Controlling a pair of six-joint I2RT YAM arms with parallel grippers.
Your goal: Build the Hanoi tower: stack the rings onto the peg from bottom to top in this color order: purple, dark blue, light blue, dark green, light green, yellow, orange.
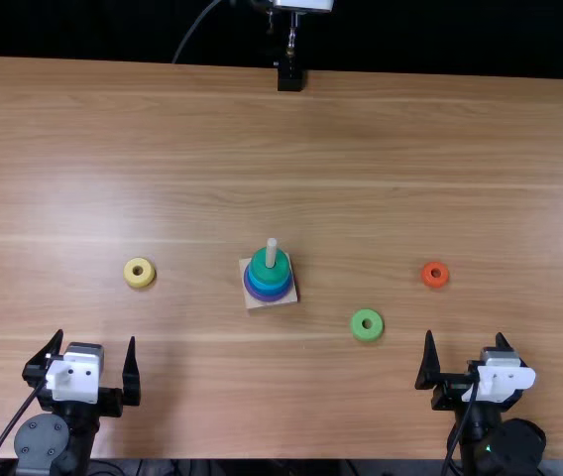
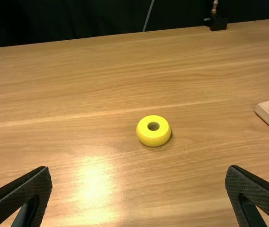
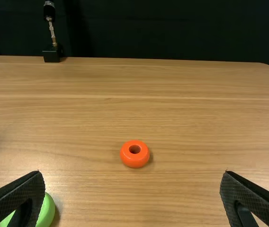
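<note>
In the middle of your table, a wooden base (image 1: 288,298) holds the peg (image 1: 271,254), with the purple ring (image 1: 269,298) lowest, blue above it and the dark green ring (image 1: 260,268) uppermost. To its right and nearer your arms lies the light green ring (image 1: 367,334), with the orange ring (image 1: 434,283) farther right. The yellow ring (image 1: 140,282) lies well to the left. Your left gripper (image 1: 96,336) and right gripper (image 1: 465,334) both have fingers spread wide, holding nothing.
</note>
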